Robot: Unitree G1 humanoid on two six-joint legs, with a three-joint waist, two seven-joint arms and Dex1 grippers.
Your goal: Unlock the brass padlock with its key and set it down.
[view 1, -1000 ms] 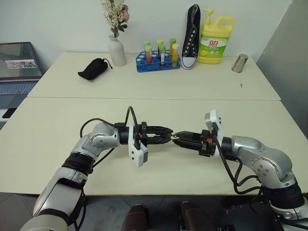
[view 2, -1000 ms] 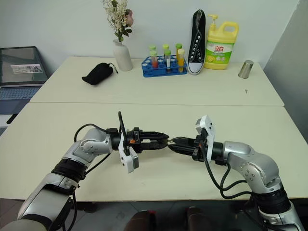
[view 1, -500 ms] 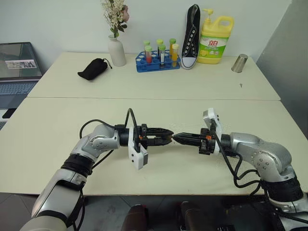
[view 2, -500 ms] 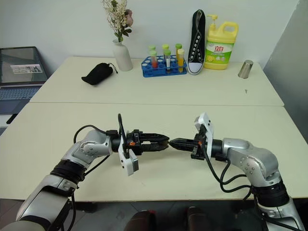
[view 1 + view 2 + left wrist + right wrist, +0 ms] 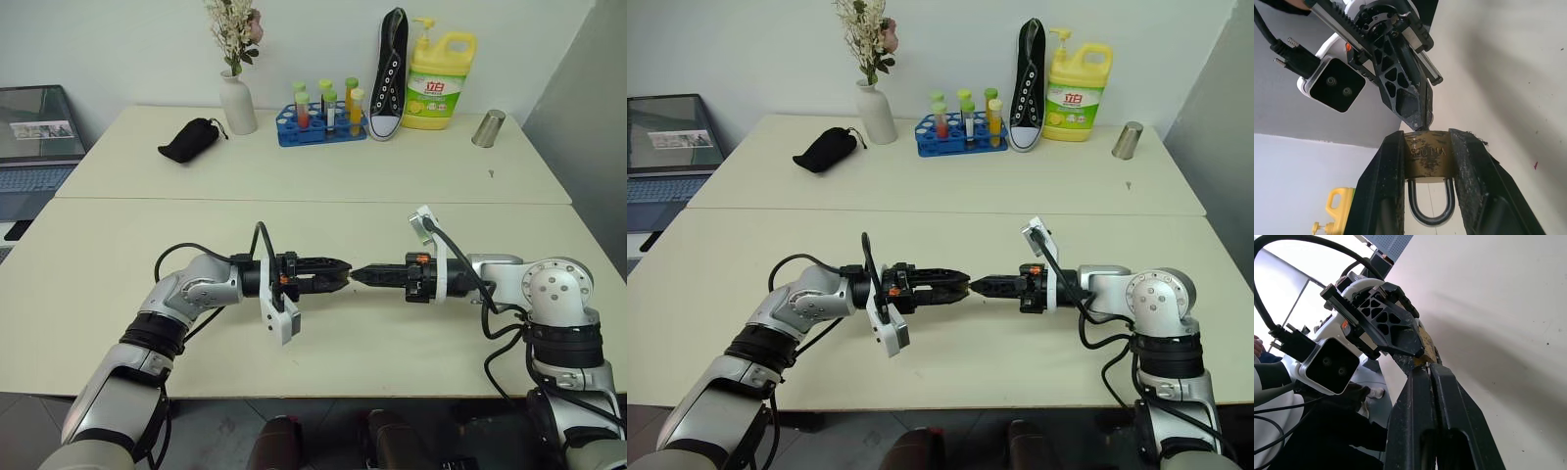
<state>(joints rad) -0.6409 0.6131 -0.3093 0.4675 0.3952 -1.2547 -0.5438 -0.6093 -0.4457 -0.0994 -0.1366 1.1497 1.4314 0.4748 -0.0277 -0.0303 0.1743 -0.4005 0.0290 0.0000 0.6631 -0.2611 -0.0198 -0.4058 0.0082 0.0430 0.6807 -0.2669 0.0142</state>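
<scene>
Two grippers nose to nose over the near table (image 5: 323, 372), mid-air. L gripper (image 5: 338, 277) pinches the brass padlock (image 5: 1426, 156) by its body, shackle back between the fingers. R gripper (image 5: 361, 275), at its 3 o'clock, is pressed together on the key (image 5: 1426, 121) at the lock's end. Step: turning the key, prob. Next: twist w/o slipping; shackle looks seated. Far table, 12 o'clock: test-tube rack (image 5: 323, 122).
</scene>
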